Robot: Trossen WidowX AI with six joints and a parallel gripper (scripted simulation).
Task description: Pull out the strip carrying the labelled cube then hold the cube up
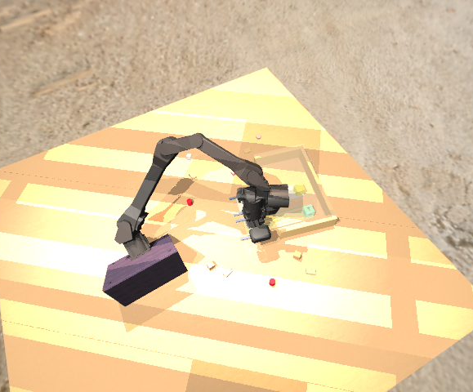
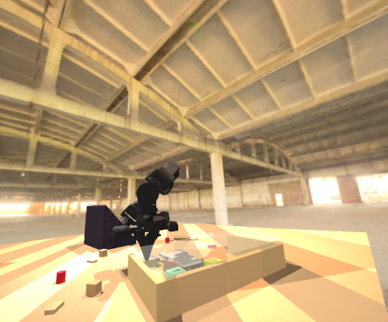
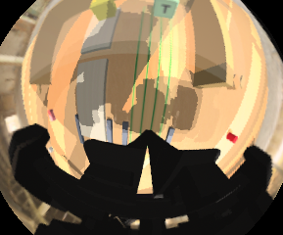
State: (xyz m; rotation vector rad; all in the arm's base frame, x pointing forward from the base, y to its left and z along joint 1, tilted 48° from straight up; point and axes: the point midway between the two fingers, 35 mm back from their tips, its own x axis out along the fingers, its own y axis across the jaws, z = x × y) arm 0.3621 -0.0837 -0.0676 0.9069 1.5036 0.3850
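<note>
My gripper (image 2: 147, 258) (image 3: 148, 132) is shut and empty, low over the tray's near end. In the wrist view its tips are between two of the several blue-grey posts (image 3: 170, 135). A grey strip (image 3: 92, 98) (image 2: 187, 257) lies in two pieces with a gap; a yellow cube (image 1: 299, 189) (image 2: 212, 261) (image 3: 103, 8) is at its far end. A clear strip with green lines (image 3: 160, 59) shows no visible break, and a mint cube (image 1: 308, 211) (image 2: 175, 272) (image 3: 165, 8) marked T is at its far end. In the top view the arm hides the fingertips.
The wooden tray (image 1: 323, 192) (image 2: 194, 292) has raised walls around the far ends of the strips. Red cylinders (image 1: 272, 282) (image 2: 61, 276) and small wooden blocks (image 1: 297, 256) (image 2: 94, 288) lie outside it. The dark purple base block (image 1: 156, 263) stands under the arm.
</note>
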